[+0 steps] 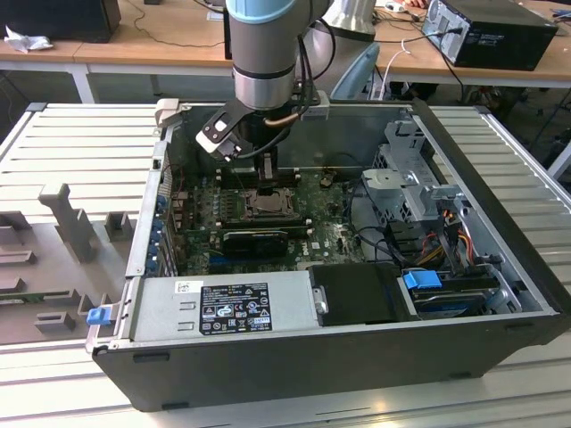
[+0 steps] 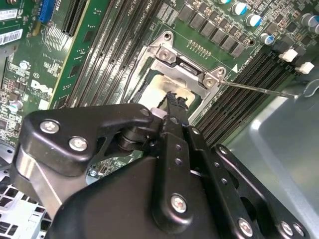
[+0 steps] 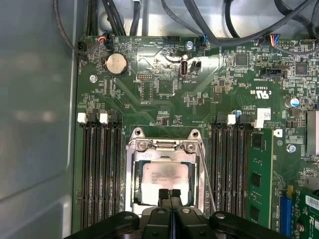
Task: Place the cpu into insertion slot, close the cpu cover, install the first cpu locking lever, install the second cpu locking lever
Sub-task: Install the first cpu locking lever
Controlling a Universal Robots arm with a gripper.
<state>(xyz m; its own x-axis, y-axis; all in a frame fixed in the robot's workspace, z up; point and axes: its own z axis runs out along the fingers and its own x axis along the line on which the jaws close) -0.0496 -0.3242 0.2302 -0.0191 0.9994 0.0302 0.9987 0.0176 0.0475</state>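
Note:
The cpu (image 3: 164,175) lies flat in the insertion slot (image 3: 131,149), its pale metallic face up. The silvery cpu cover (image 3: 136,174) lies down around it as a frame. My gripper (image 3: 169,195) is shut, fingertips pressed together with nothing between them, just above the cpu's edge on one side of the socket. The second wrist view has the gripper (image 2: 174,102) over the pale cpu (image 2: 158,84). A thin wire locking lever (image 3: 205,174) runs along one side of the socket, slanting away from it; it also appears as the lever (image 2: 259,89). From outside, the gripper (image 1: 266,176) hangs over the socket (image 1: 268,203).
Long black memory slots (image 3: 102,169) flank the socket on both sides. The open computer case (image 1: 500,205) holds a power supply (image 1: 223,308), a drive cage (image 1: 410,178) and cables (image 3: 224,30). A grey fixture tray (image 1: 62,259) lies at the exterior view's left.

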